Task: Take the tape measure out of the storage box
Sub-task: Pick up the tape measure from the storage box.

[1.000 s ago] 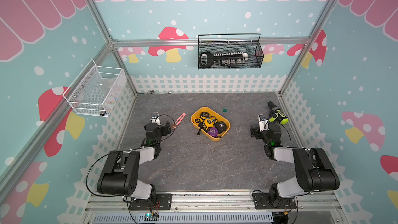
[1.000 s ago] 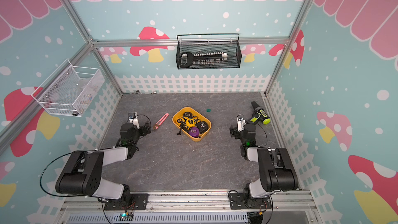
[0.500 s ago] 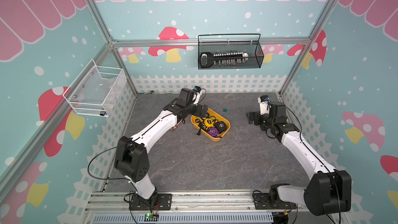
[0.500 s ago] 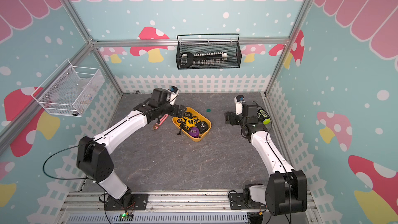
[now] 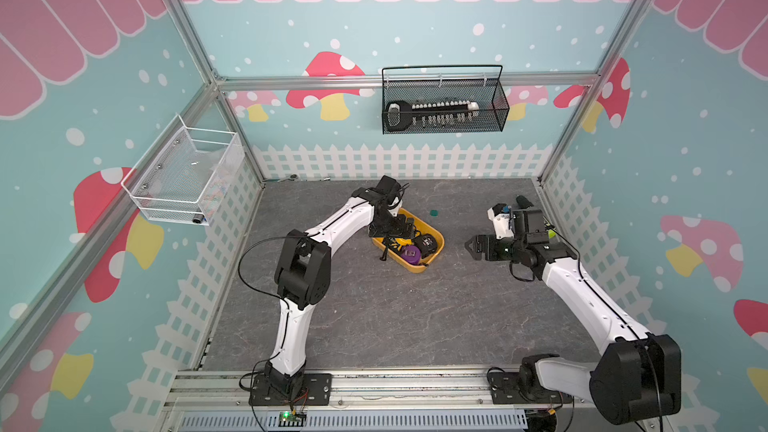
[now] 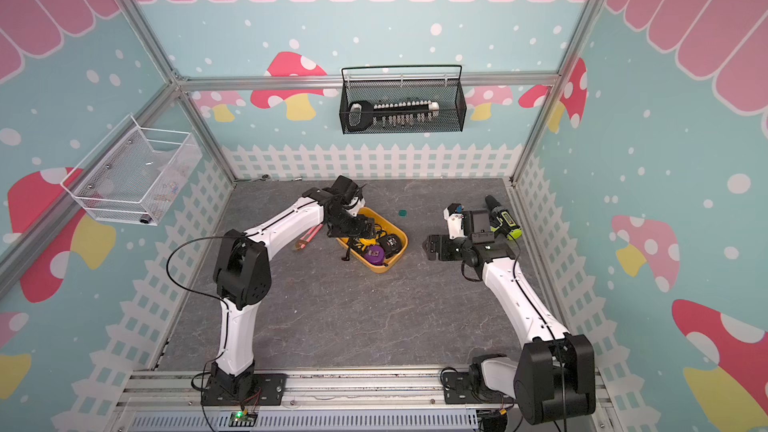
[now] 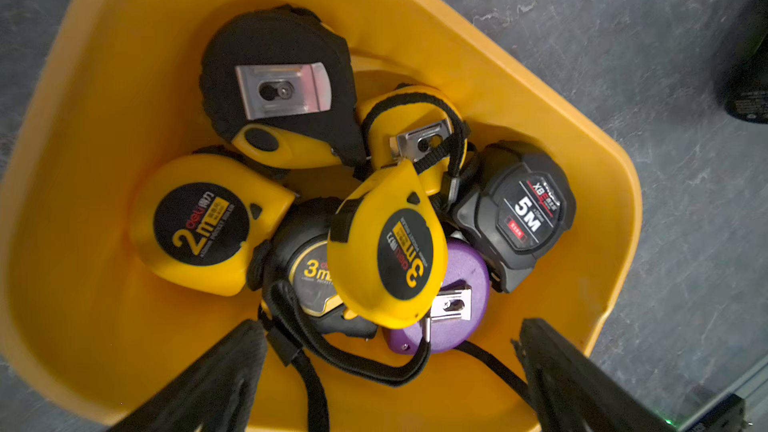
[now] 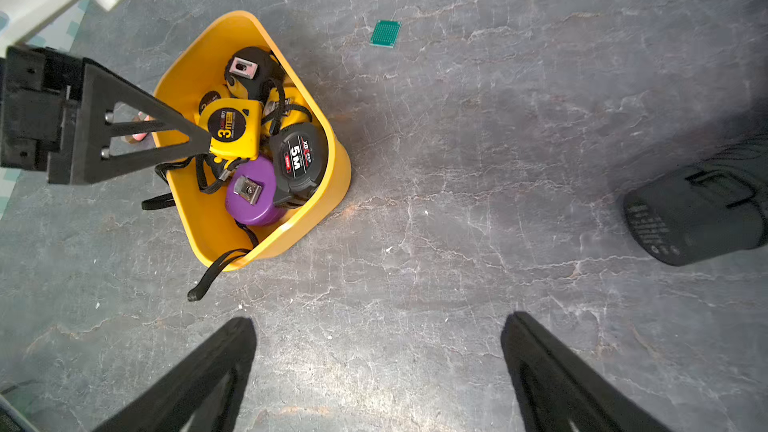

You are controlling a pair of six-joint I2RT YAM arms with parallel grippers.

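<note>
Retrieval barely begun: no tape measure out of the storage box point(image 7: 104, 76) yet, all of them heaped inside it on the table point(image 8: 457, 201). Uppermost in the heap, the yellow 3m tape measure point(image 7: 386, 243), tilted across the black 3m tape measure point(image 7: 309, 272) and the purple tape measure point(image 7: 461, 276), just beside the black 5M tape measure point(image 7: 519, 209); wrist straps point(image 7: 286, 347) tangled among them, one trailing over the box rim onto the table. Left to do, by the look of it: close on one case, lift it clear of straps and walls, set it down outside the box

Left pincer point(image 7: 388, 328) poised over the box interior, pointing down into it, spread wide and pinching nothing; one fingertip point(image 8: 197, 144) right at the yellow 3m case in the right wrist view, touching or just short, hard to tell. Left arm point(image 5: 332, 222) stretched out from its base, elbow raised, wrist bent steeply down above the box's far end in both top views

Right pincer point(image 8: 380, 317) likewise spread and empty, hovering above bare table well apart from the box, aimed toward it; right arm point(image 5: 582, 284) extended, forearm sloping low. Probably only standing by
</note>
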